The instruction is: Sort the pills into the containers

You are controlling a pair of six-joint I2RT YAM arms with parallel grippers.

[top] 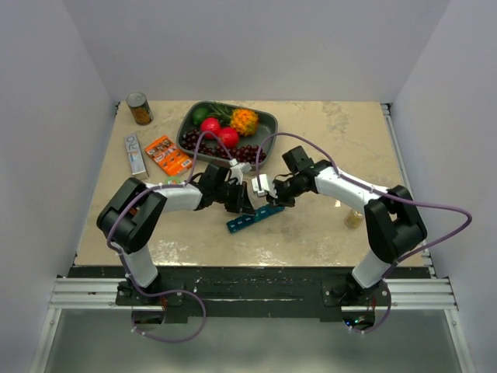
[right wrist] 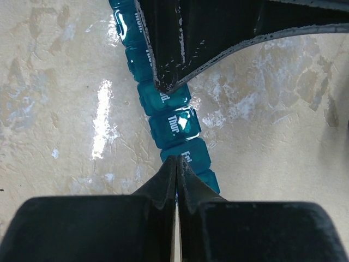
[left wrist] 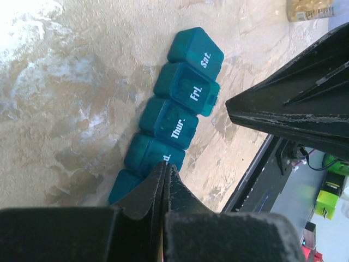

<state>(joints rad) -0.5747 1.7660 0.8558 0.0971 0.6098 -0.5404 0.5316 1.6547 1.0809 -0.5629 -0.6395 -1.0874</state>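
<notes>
Teal pill strip (top: 255,215) mid-table, long axis 8-to-2 o'clock, directly under both arms: left gripper (left wrist: 164,170) jaws together beside Wed, right gripper (right wrist: 176,162) jaws together at Fri, equally near.

The teal pill-organizer strip (left wrist: 173,124) carries white lid labels reading "Sat.", "Fri." and "Thur."; the next lid's label is mostly hidden.
</notes>
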